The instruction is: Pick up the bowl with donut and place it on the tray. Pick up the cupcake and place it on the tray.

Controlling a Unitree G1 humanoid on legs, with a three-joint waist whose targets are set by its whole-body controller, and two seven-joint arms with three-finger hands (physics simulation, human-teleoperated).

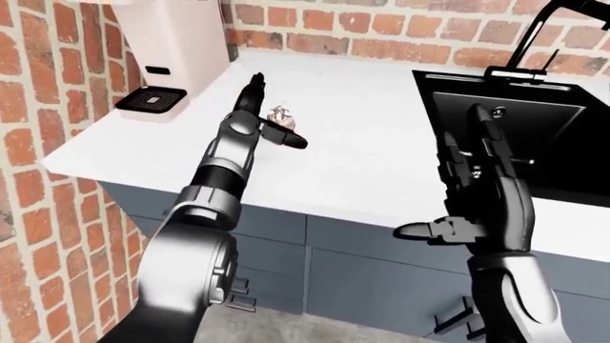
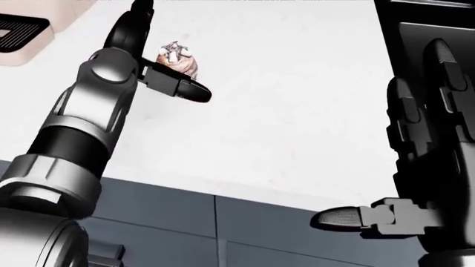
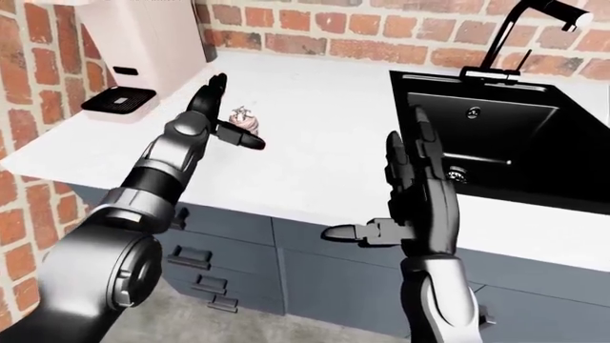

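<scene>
Your left hand (image 2: pixel 145 53) spreads its fingers beside the cupcake (image 2: pixel 180 59); your right hand (image 3: pixel 415 196) is raised, open; no writing is readable.

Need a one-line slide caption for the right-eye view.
Left hand open around the cupcake on the white counter; right hand open, raised beside the black sink.

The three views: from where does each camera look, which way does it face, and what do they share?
Head view: from the robot's head, tilted steeply down on the white counter; shows the left hand at the cupcake and the open right hand.
Left-eye view: from the head, facing the brick wall over the counter; both arms, the black sink, a white appliance.
Right-eye view: the same, set slightly to the right.
All three share the cupcake and both hands.
</scene>
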